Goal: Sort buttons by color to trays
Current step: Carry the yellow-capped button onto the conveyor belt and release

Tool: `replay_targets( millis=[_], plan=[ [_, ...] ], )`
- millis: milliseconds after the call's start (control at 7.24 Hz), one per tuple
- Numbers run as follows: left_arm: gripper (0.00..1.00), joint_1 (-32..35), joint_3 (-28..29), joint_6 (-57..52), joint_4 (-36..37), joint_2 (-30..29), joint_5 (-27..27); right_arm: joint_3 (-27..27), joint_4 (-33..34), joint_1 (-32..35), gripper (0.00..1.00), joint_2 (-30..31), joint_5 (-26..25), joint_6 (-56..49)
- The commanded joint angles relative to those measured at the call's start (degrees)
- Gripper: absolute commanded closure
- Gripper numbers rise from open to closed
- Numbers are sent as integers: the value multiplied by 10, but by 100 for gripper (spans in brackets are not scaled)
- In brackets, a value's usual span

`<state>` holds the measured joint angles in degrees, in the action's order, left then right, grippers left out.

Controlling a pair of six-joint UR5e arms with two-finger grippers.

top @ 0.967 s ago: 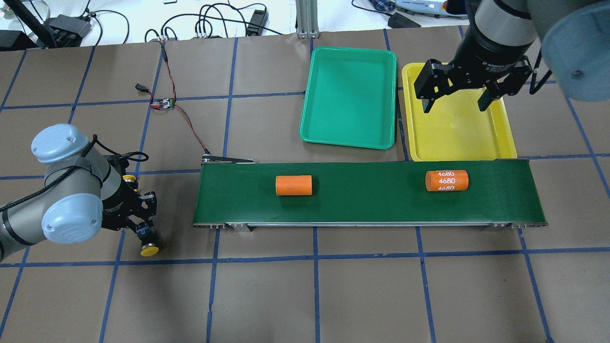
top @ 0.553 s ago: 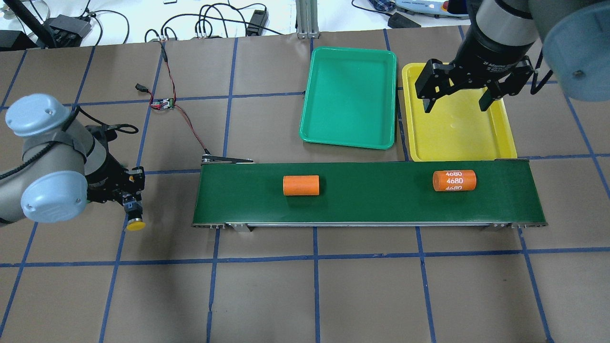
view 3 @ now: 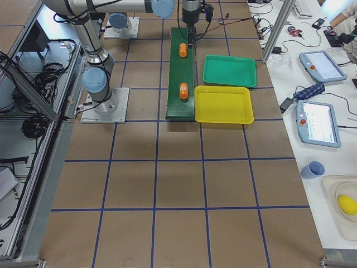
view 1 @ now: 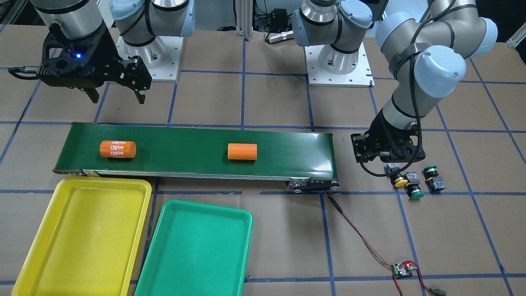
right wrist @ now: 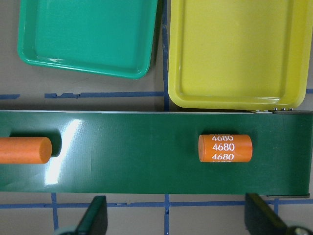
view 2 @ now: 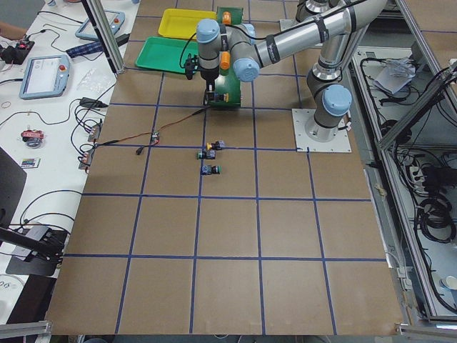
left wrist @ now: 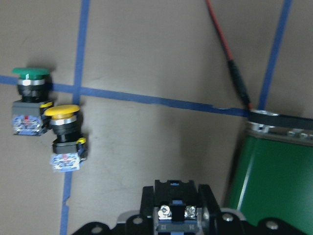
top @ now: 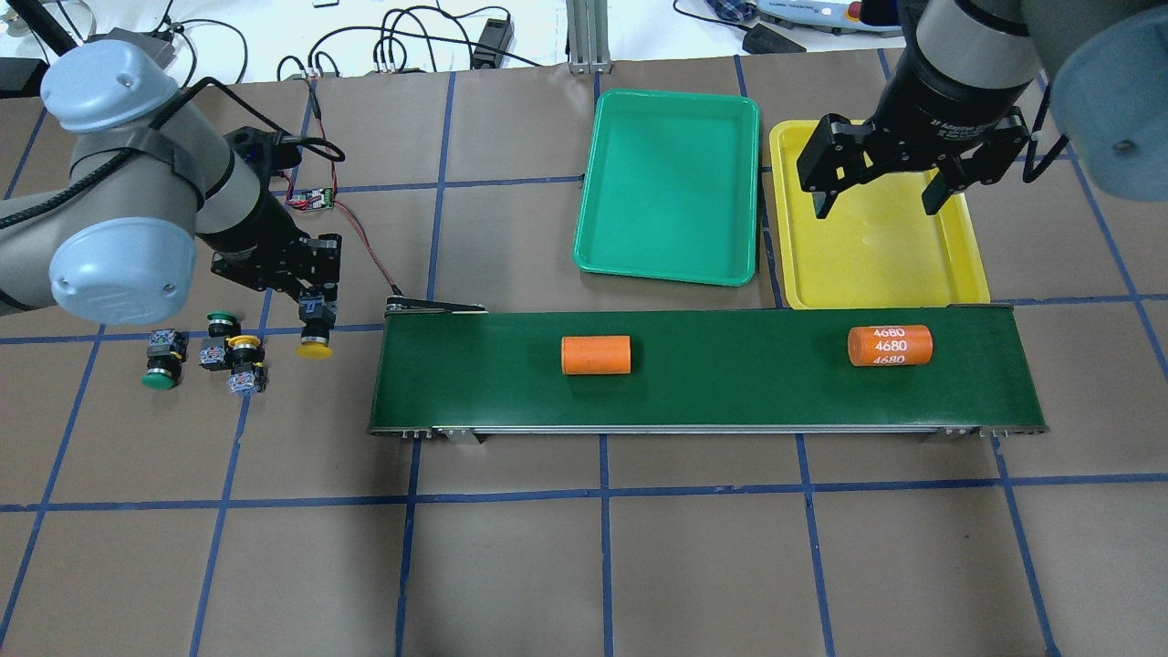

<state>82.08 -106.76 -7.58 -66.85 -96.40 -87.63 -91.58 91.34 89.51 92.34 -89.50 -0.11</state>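
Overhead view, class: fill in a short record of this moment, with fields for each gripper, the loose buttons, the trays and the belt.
Left gripper: shut on the held yellow button, near one end of the conveyor belt
Right gripper: open, empty, over the yellow tray
Loose on the table: outer green button, inner green button, loose yellow button
Trays: yellow tray and green tray both empty
On the conveyor belt: plain orange cylinder, numbered orange cylinder

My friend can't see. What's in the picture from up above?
The left arm's tool holds a yellow button beside a long green belt carrying two orange cylinders. Three more buttons sit on the table nearby. The right tool hangs open over the yellow tray, next to the green tray.
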Motion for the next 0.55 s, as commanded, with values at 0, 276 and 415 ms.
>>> replay_targets(
  millis=[0,276,415],
  plan=[
    [100,47,9,-16,4,-22,13,0,-3,-2,0,0,0,-2],
    [100,63,9,-12,4,-41,19,0,-3,-2,0,0,0,-2],
    [100,67,6,-5,2,-48,19,0,-3,-1,0,0,2,-2]
  ],
)
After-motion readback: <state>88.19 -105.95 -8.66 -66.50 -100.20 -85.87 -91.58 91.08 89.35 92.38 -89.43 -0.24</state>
